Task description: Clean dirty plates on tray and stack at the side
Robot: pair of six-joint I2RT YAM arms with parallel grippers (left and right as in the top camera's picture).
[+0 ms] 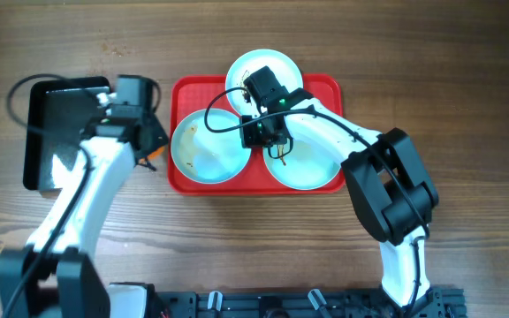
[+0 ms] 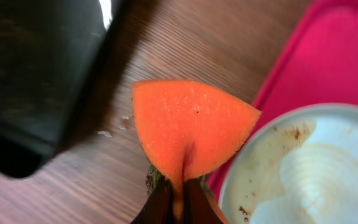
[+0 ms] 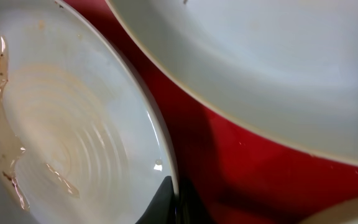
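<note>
Smeared plate (image 3: pixel 73 124) on red tray (image 3: pixel 229 162), rim held in closed right pincer (image 3: pixel 166 202)

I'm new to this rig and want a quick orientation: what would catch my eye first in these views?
The bright red tray at the centre of the wooden table, crowded with three pale plates. Next, the vivid orange sponge pinched in the left tool, hanging between the red tray and a black tray. The right tool is shut on the rim of the sauce-smeared plate.
</note>
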